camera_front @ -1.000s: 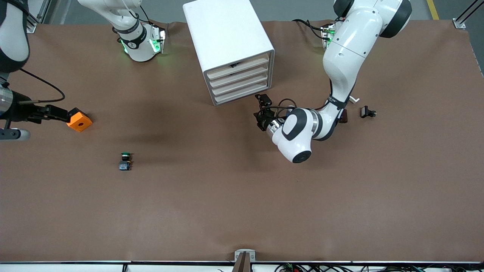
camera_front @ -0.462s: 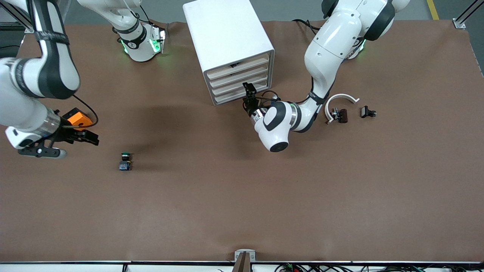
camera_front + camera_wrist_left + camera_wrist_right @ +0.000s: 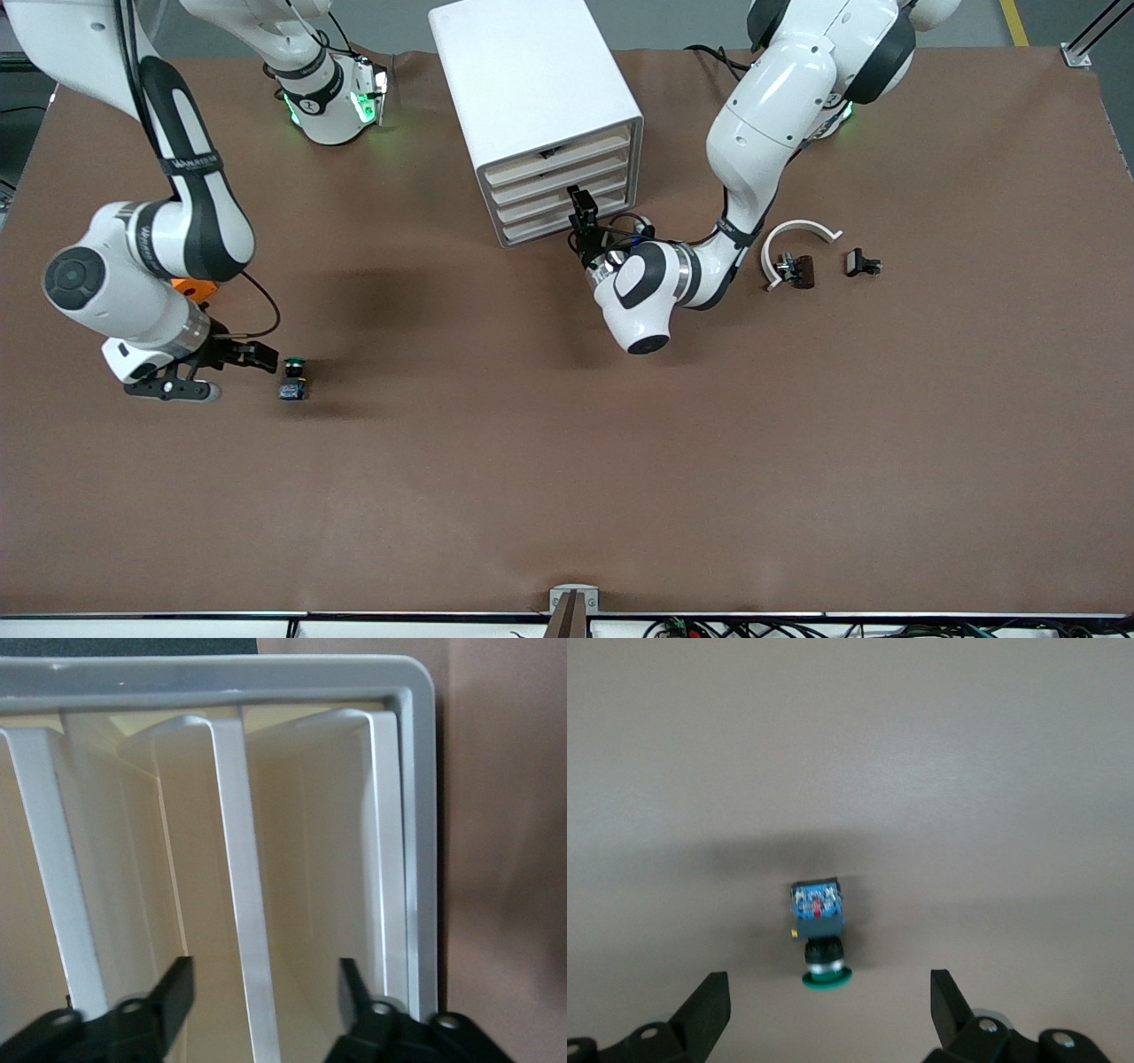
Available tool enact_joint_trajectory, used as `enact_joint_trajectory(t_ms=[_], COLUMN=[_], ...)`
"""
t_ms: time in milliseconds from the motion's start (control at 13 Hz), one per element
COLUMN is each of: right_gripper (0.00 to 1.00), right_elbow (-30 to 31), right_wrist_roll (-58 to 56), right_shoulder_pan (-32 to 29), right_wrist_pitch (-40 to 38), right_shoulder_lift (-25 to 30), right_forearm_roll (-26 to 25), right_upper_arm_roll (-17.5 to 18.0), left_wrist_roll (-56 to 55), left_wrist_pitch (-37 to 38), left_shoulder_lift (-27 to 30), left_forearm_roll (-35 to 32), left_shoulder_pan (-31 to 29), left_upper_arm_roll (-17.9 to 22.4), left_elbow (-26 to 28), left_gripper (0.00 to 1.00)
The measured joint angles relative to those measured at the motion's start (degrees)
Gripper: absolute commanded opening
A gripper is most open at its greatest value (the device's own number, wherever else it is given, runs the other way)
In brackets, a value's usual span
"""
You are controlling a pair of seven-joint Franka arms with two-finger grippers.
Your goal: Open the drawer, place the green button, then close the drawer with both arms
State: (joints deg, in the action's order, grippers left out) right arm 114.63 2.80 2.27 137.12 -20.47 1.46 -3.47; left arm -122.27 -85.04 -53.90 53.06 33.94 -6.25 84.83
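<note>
Button [image 3: 293, 379] with its green cap lies on its side on the brown worktop [image 3: 567, 496], toward the right arm's end and well apart from the cabinet [image 3: 537, 115]. Just beside it, on the side of the right arm's end edge, the right pincer [image 3: 262, 357] is coming down from well above the worktop with its fingers [image 3: 709, 1010] spread open and nothing between them; in the right wrist view the button [image 3: 819, 935] lies between and ahead of them, untouched. An orange cube [image 3: 193, 287] peeks out under the right arm's wrist.

At the worktop's edge by the robots' bases stands the white cabinet, four cream-fronted drawers all shut. The left pincer [image 3: 581, 208] is at the front of the third drawer [image 3: 567, 201], fingers [image 3: 173, 997] open and straddling a white rim, as the left wrist view shows. A white arc [image 3: 797, 239] with small black parts lies toward the left arm's end.
</note>
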Motion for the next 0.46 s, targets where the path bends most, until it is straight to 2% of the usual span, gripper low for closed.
enact_joint_trajectory(t_ms=[77,231,385,462], right_gripper=[1.00,1.00,1.00,1.00], right_elbow=[0.0,0.1,0.0,0.0], right_wrist_roll=[0.7,1.4,1.4,1.5], right_shoulder_pan=[0.5,1.3,1.4,1.4], right_wrist_pitch=[1.8,6.0,8.2,8.6], right_shoulder_lift=[-1.4,-4.4,-7.2,-8.1], right_forearm_roll=[0.0,0.0,0.0,0.0], right_upper_arm_roll=[0.0,0.0,0.0,0.0], left_wrist_roll=[0.0,0.0,0.0,-0.3], left_wrist_pitch=[0.2,0.5,0.9,0.8], left_shoulder_lift=[0.0,0.0,0.0,0.0], left_forearm_roll=[0.0,0.0,0.0,0.0], left_shoulder_pan=[0.0,0.0,0.0,0.0], left_upper_arm_roll=[0.0,0.0,-0.3,-0.3], left_elbow=[0.0,-0.1,-0.4,-0.4], left_gripper=[0.31,0.11,0.00,0.00])
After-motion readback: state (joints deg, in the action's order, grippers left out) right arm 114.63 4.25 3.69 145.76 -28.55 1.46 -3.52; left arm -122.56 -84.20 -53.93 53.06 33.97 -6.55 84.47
